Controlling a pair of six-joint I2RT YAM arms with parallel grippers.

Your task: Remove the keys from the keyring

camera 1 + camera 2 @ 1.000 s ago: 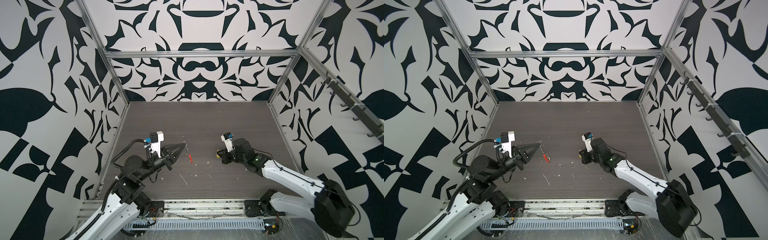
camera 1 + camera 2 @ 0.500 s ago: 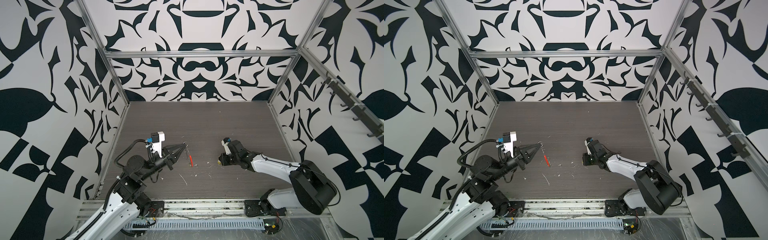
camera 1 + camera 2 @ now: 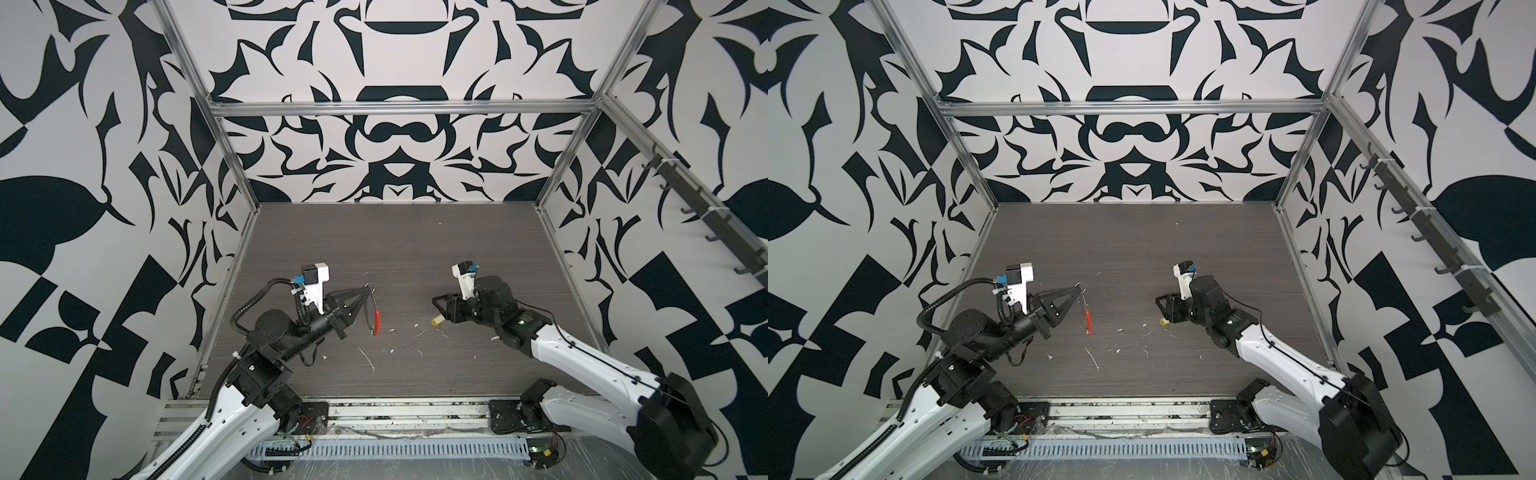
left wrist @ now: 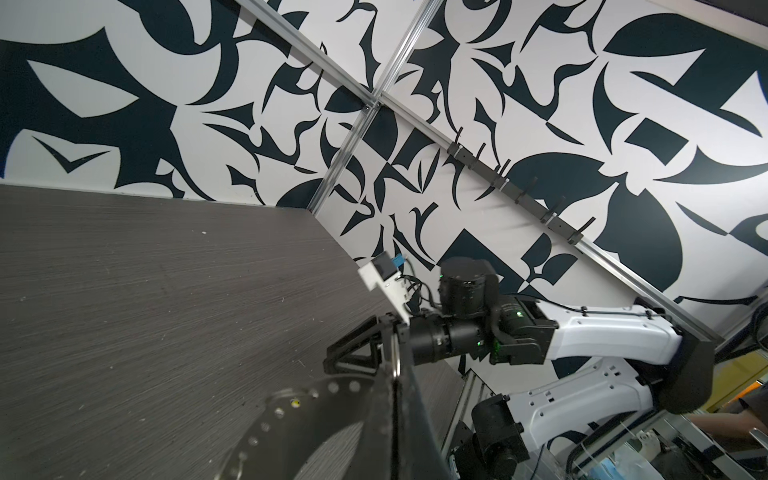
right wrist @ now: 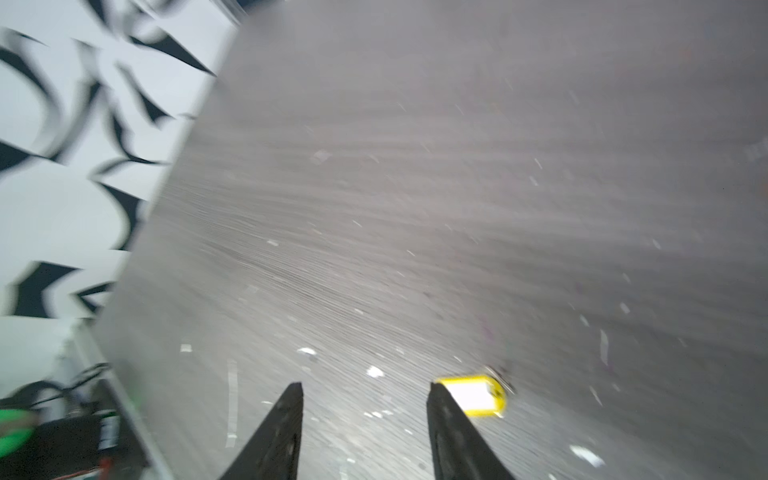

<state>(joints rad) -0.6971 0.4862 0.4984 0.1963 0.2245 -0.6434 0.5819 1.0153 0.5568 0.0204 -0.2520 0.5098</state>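
1. My left tool (image 3: pixel 365 290) is pinched together on the top of the keyring (image 3: pixel 376 318) and holds it up off the table (image 3: pixel 395 249).
2. The hoop hangs down from those tips. Its red sleeve (image 3: pixel 1087 321) runs down one side, and the green key (image 3: pixel 369 331) is at the lower end.
3. My right tool (image 5: pixel 365 386) is low over the table, jaws apart, with nothing between them.
4. The yellow key (image 5: pixel 473 395) lies on the table just outside one finger, well apart from the hoop.
5. The white panel on that key is too blurred for me to read.
6. White scraps (image 3: pixel 368 361) are scattered over the table between the arms.
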